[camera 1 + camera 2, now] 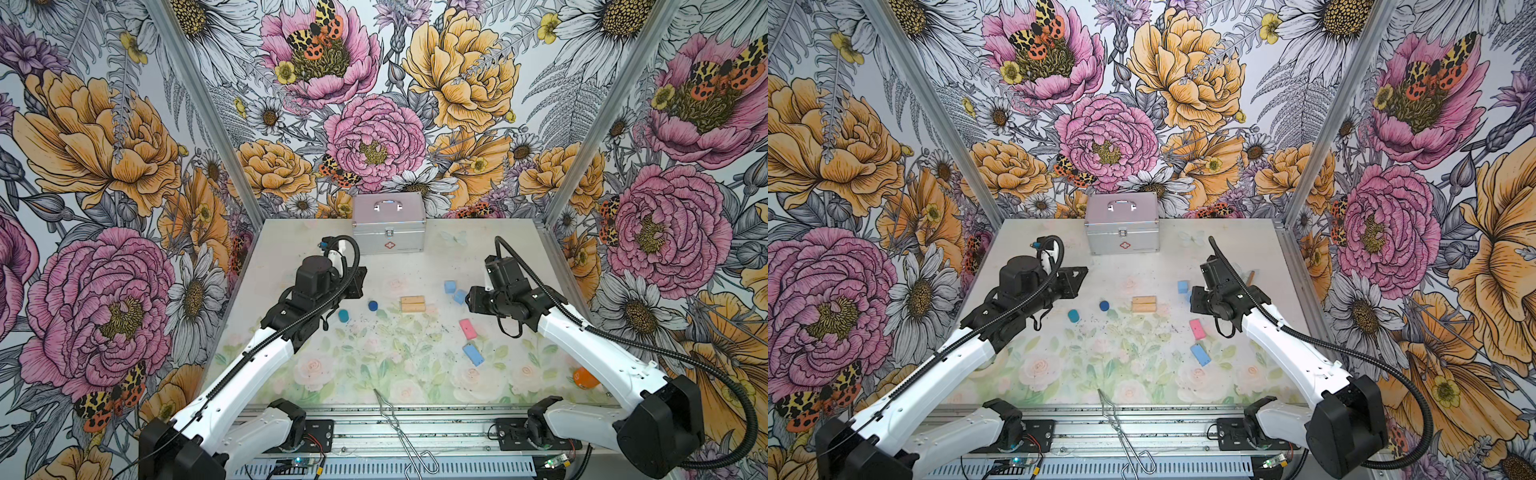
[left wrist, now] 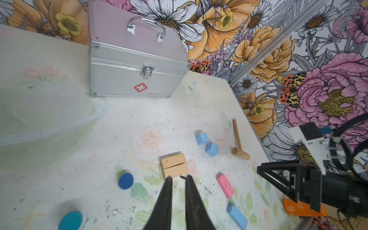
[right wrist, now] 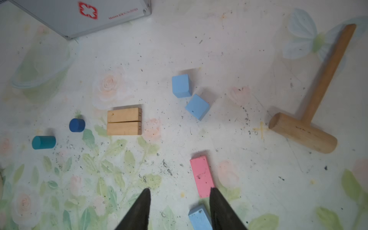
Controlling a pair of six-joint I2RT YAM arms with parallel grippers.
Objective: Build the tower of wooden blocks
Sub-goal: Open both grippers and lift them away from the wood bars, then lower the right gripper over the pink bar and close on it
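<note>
In both top views the wood blocks lie scattered singly across the middle band of the flowered surface (image 1: 453,245), none resting on another. Just right of the frame's centre, two tan planks (image 1: 412,303) (image 1: 1143,303) lie side by side with their long faces touching. To their left, a dark blue cylinder (image 1: 373,306) (image 1: 1104,306) stands on end. Further left and a little lower, a teal cylinder (image 1: 343,316) (image 1: 1074,316) stands on end. Right of the planks and slightly higher, two light blue cubes (image 1: 450,286) (image 3: 181,86) sit just beside each other, one turned at an angle. Below them, toward the lower right of the surface, a pink slab (image 1: 467,328) (image 1: 1197,328) lies flat, with a blue slab (image 1: 473,354) (image 1: 1200,354) near its lower end. The left end effector (image 2: 178,177) has its fingers (image 2: 168,199) parted by a narrow gap with nothing between them, the tips showing at the edge of the planks. The right end effector (image 3: 179,188) is spread wide and holds nothing. One of its tips shows over the end of the pink slab, and contact cannot be told. A silver first-aid case (image 1: 388,228) stands shut at the upper middle of the surface. A wooden mallet (image 3: 304,131) lies right of the cubes, and metal tongs (image 1: 392,415) lie at the bottom edge.
</note>
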